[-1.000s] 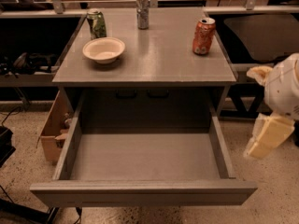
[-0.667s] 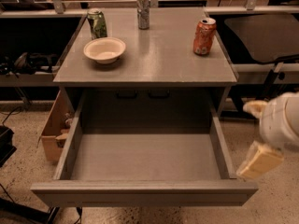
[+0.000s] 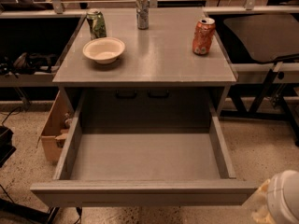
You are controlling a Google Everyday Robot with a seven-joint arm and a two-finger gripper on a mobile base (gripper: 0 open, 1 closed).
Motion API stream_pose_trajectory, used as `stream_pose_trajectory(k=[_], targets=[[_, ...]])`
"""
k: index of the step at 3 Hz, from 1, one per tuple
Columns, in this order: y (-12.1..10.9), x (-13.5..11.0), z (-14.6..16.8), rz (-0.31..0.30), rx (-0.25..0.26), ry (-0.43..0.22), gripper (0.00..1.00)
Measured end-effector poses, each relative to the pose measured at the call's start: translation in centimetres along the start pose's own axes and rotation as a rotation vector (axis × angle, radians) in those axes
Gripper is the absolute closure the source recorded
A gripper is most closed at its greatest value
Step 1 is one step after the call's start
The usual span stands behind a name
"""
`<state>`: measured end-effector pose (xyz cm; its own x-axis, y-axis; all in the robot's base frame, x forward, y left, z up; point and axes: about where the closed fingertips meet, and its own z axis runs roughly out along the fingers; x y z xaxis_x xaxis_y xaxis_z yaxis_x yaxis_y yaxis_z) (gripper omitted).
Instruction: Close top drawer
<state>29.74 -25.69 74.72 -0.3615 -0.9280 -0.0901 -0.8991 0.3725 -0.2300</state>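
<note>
Arm [image 3: 286, 196]: only the end section is in view. It is a white rounded housing just beyond the right end of the front panel of the top drawer [image 3: 140, 191], and the frame edges cut it off on the right and below.

Pincer [image 3: 258, 207]: a pale yellowish part projects from the left side of the housing toward the panel's right corner and sits just beside and slightly below that corner. Contact with the panel cannot be confirmed. The pincer's lower portion lies outside the frame.
</note>
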Motion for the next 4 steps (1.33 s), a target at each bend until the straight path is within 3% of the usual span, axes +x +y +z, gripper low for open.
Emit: stream_pose_trajectory(k=[1, 2, 3, 4], targets=[[4.9, 1.8, 1.9, -0.010, -0.003, 0.036, 0.88], [9.3, 1.1, 6.8, -0.046, -0.034, -0.029, 1.00], [9.8, -0.9, 11.3, -0.070, -0.040, -0.138, 1.00], [6.5, -3.7, 14.4, -0.088, 0.043, -0.252, 1.00]])
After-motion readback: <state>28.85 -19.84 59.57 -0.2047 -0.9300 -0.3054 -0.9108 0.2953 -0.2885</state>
